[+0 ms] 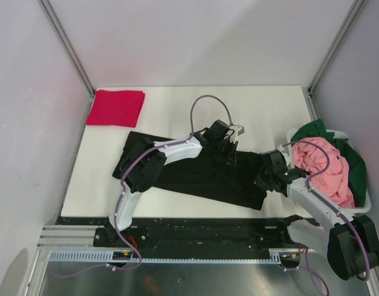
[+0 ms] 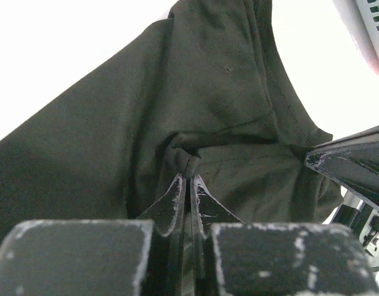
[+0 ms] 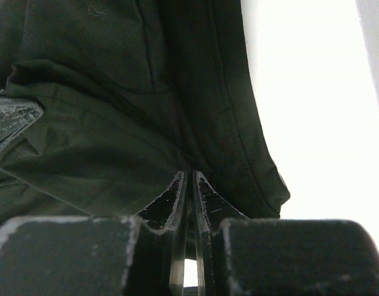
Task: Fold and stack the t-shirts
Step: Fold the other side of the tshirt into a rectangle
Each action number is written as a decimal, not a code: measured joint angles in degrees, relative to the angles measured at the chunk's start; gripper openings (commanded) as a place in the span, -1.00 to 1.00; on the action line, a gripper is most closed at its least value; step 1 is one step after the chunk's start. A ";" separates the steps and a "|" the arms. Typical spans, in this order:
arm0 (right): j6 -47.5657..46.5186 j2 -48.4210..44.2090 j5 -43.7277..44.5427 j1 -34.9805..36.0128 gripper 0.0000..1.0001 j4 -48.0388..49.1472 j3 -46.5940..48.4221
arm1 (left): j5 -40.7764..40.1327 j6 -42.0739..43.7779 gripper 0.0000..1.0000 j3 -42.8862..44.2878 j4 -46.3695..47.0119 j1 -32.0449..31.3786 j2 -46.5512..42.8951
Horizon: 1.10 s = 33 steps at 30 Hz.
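Cloth first: the black t-shirt (image 1: 195,176) lies spread across the middle of the table (image 1: 177,105), a matte, soft knit that sags into loose wrinkles and shows a stitched hem along its edge. My left claw (image 2: 188,180) has its jaws closed narrow on a small pinch of that fabric, which bunches into a tuft right at the tips. My right claw (image 3: 189,176) is clamped the same way on a fold near the shirt's right end, just beside the left. I judge two close grips are there so the limp cloth can be lifted and carried over as one straight edge rather than drooping between them. The crimson t-shirt (image 1: 116,108) sits folded into a flat square at the far left corner, well apart, likely the base of the stack. The pink t-shirt (image 1: 328,166) and green t-shirt (image 1: 318,131) are heaped, crumpled, in the white plastic basket (image 1: 369,202) on my right.
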 measured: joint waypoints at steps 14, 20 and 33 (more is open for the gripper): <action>-0.20 -2.56 0.66 2.60 -0.52 -2.58 0.98 | -3.02 -0.46 -1.00 -7.72 0.04 -0.20 -11.04; 0.11 -3.43 1.46 4.52 -0.17 -3.63 1.09 | -4.83 -1.07 -1.00 -11.98 0.07 -0.22 -13.62; 0.26 -4.22 5.03 7.85 -0.10 -6.62 3.39 | -8.04 -2.54 -1.00 -15.06 -0.13 -0.22 -14.45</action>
